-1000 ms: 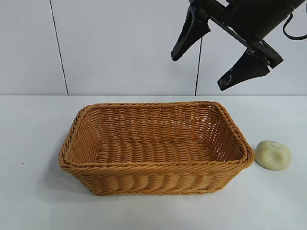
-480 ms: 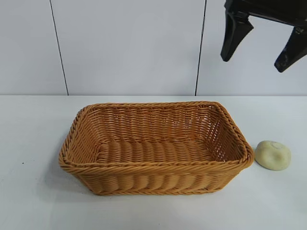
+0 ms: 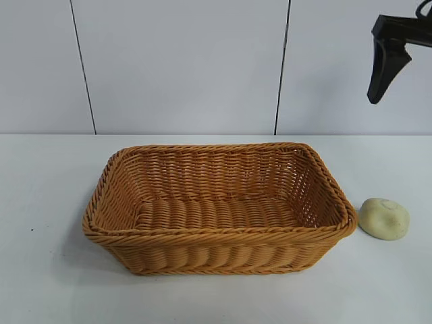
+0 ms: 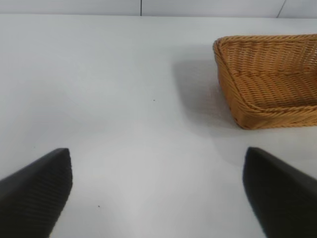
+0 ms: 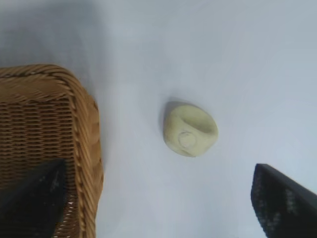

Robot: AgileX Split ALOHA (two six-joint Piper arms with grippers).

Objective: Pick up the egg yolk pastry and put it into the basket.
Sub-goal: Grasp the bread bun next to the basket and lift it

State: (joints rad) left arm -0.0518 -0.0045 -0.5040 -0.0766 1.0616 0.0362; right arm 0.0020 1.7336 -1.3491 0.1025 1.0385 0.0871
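Observation:
The egg yolk pastry (image 3: 383,218), a pale cream dome with a round mark on top, lies on the white table just right of the basket (image 3: 223,234). The orange-tan wicker basket stands mid-table and holds nothing. My right gripper hangs high at the exterior view's top right edge, where one black finger (image 3: 386,67) shows. In the right wrist view that gripper (image 5: 158,203) is open, far above the pastry (image 5: 190,130) and the basket's corner (image 5: 84,129). My left gripper (image 4: 158,193) is open over bare table, off the basket's (image 4: 225,79) left end.
A white panelled wall (image 3: 182,67) with dark vertical seams runs behind the table. Bare white tabletop (image 3: 47,202) lies to the left of the basket and in front of it.
My right gripper has swung to the right, from above the basket's far right corner to the view's edge, staying high and open. The pastry and basket have not moved.

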